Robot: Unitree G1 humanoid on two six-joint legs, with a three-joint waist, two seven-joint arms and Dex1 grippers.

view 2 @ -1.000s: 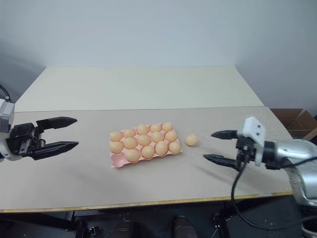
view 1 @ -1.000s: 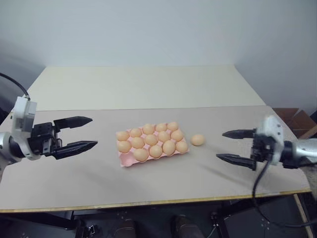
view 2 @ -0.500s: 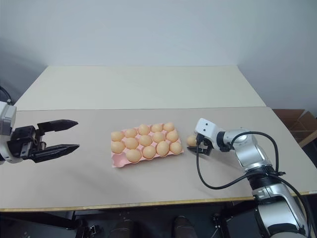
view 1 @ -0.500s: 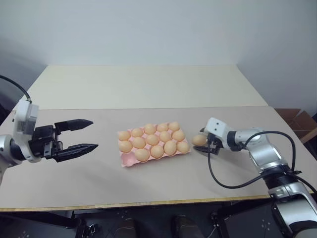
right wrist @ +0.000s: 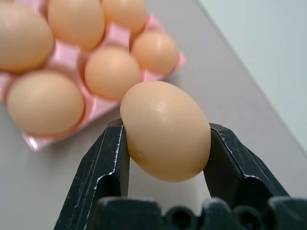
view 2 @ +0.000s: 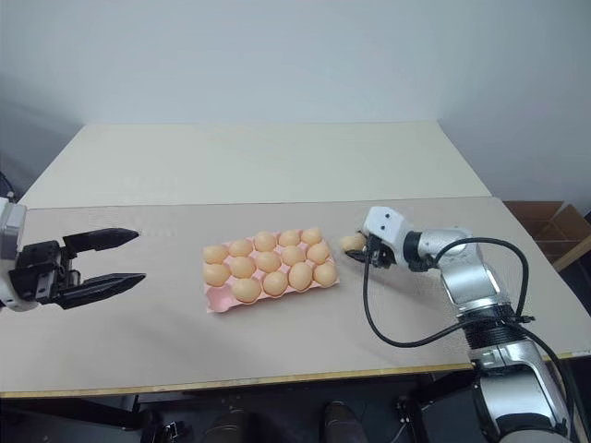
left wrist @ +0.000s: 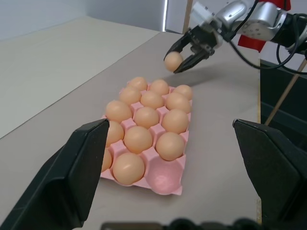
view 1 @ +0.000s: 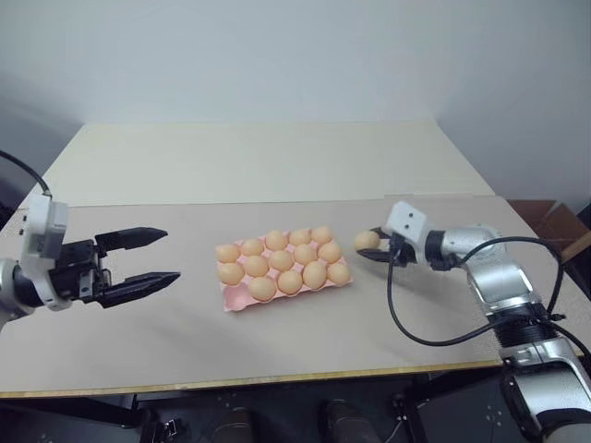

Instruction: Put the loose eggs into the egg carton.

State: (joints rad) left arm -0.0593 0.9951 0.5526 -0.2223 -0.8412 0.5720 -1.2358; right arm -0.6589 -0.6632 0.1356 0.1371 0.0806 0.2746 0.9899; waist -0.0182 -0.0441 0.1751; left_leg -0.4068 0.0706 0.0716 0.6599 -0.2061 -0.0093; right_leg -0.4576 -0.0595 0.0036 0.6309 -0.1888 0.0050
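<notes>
my right arm is stretched forward and bent inward across the table (view 1: pixel 277 341), forearm angled toward the centre, wrist dipped a little. the right gripper (view 1: pixel 369 246) sits just off the right end of the egg carton (view 1: pixel 242 297), and its two black fingers (right wrist: pixel 108 163) are pinched on a loose egg (view 1: pixel 367 240). from the wrist camera i see the egg squeezed between both pads, one on each side, long axis tilted. in the left wrist view the egg (left wrist: pixel 173 61) hangs clear above the table surface, just beyond the carton's far end, not touching the tray.

my left arm is held out over the left part of the table, well apart from the carton, its gripper pointing roughly level toward the tray. the left gripper (view 1: pixel 152 256) has its fingers spread wide with nothing between them.

the carton lies flat near the middle of the table, turned slightly askew. i count fourteen eggs seated in its cups. one cup is bare pink (left wrist: pixel 164 178), at the near corner on the carton's left end as i look from the head.
</notes>
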